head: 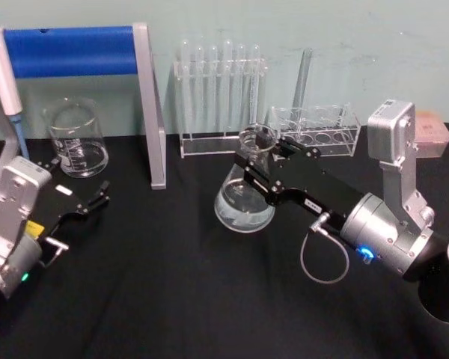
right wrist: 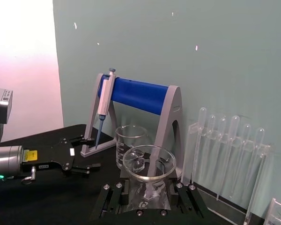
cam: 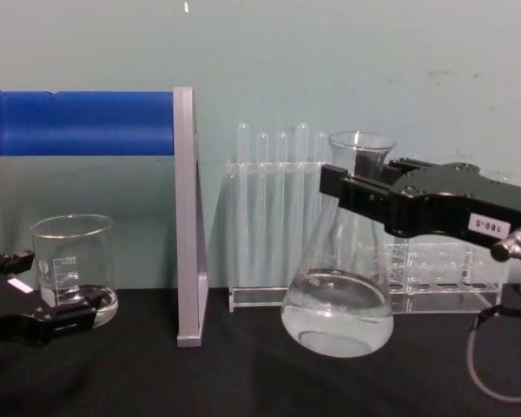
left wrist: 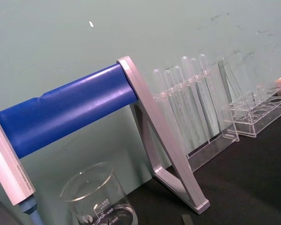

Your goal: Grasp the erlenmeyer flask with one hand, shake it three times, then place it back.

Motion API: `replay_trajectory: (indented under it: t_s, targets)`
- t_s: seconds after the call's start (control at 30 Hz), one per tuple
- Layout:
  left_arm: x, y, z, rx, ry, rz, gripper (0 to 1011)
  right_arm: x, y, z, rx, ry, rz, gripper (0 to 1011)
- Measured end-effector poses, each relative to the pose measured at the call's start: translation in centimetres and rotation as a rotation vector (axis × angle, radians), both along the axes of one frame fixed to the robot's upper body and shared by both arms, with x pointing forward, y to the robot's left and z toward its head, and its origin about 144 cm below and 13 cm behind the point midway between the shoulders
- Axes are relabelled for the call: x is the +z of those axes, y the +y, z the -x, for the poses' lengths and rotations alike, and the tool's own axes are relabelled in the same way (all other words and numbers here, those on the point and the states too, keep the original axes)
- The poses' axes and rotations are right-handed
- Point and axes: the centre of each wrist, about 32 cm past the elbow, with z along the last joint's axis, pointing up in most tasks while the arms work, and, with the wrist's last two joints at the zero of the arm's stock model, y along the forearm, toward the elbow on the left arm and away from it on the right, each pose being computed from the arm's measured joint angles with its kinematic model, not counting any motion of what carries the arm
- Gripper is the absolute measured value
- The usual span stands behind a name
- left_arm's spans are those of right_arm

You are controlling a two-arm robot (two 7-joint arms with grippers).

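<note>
The right gripper (head: 259,160) is pinching the erlenmeyer flask (head: 244,202) by its neck. The flask is tilting over the black table (head: 172,299), on the near side of the test tube rack (head: 221,101). The left gripper (head: 94,200) is sitting at the left with its fingers spread, near the beaker (head: 77,140).

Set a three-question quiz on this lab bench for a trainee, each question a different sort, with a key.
1. True or false: the right pincer grips the erlenmeyer flask by its neck.
2. The flask is: A upright, B tilted, C lying flat.
3. Fill in: the open left pincer sits near the glass ____.
Key: 1 true; 2 B; 3 beaker.
</note>
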Motion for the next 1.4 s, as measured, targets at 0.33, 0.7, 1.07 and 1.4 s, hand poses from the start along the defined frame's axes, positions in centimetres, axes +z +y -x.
replay_trajectory:
  t_s: [0.33, 0.7, 1.07, 1.4]
  targets:
    - [0.0, 0.0, 0.0, 0.000, 0.000, 0.000, 1001, -0.1, 0.0, 0.0, 0.004, 0.004, 0.006, 456]
    - [0.0, 0.0, 0.0, 0.000, 0.000, 0.000, 1001, -0.2, 0.0, -0.1, 0.014, 0.013, 0.020, 456]
    - [0.0, 0.0, 0.0, 0.000, 0.000, 0.000, 1001, -0.5, -0.1, -0.6, 0.063, 0.016, 0.052, 456]
    - [0.0, 0.0, 0.0, 0.000, 0.000, 0.000, 1001, -1.4, -0.6, -1.1, 0.101, 0.048, 0.066, 453]
